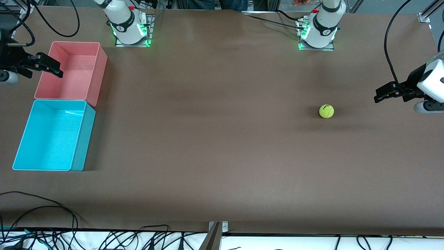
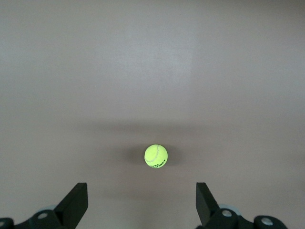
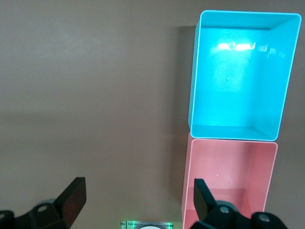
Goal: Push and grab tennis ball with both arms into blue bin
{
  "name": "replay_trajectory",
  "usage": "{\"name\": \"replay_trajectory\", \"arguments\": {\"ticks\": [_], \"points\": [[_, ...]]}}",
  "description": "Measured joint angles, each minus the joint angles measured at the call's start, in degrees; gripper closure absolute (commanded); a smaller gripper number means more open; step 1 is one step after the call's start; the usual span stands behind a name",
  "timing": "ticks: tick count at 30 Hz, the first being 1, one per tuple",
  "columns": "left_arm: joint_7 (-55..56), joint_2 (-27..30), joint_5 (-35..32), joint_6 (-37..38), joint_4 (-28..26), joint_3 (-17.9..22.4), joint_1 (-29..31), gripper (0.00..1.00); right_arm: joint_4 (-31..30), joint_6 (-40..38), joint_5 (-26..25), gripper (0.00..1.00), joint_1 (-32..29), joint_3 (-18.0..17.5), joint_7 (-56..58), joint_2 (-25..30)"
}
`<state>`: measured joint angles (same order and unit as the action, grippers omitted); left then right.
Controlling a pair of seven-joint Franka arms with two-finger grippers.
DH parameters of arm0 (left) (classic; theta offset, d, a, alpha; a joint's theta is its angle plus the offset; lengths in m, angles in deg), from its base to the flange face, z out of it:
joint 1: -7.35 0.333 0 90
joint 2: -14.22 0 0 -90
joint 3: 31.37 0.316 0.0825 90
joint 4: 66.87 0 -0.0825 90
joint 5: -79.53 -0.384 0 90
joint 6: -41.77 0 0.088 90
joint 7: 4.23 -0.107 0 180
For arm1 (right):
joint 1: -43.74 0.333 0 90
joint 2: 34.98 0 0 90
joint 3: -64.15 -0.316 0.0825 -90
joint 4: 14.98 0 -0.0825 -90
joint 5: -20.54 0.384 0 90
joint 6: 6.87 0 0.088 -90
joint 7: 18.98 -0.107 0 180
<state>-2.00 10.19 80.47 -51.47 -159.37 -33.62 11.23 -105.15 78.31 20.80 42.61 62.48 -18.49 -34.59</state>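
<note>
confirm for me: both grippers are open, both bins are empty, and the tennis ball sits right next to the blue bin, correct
Not quite. The tennis ball lies alone toward the left arm's end of the table, apart from the blue bin at the right arm's end, as the front view shows. The left gripper and right gripper are open, and both bins are empty.

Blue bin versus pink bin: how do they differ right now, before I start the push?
The blue bin is cyan; the pink bin is salmon. The blue bin sits nearer the front camera, the pink bin closer to the right arm's base. The open right gripper hangs over the pink bin's rim, with nothing over the blue bin. Both are empty, similar-sized rectangular bins, set side by side.
</note>
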Motion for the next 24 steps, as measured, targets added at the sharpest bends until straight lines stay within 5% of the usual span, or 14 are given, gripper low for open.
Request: {"name": "replay_trajectory", "arguments": {"ticks": [24], "points": [[0.00, 0.00, 0.00, 0.00, 0.00, 0.00, 0.00, 0.00, 0.00, -0.51, 0.00, 0.00, 0.00, -0.01, 0.00, 0.05]]}}
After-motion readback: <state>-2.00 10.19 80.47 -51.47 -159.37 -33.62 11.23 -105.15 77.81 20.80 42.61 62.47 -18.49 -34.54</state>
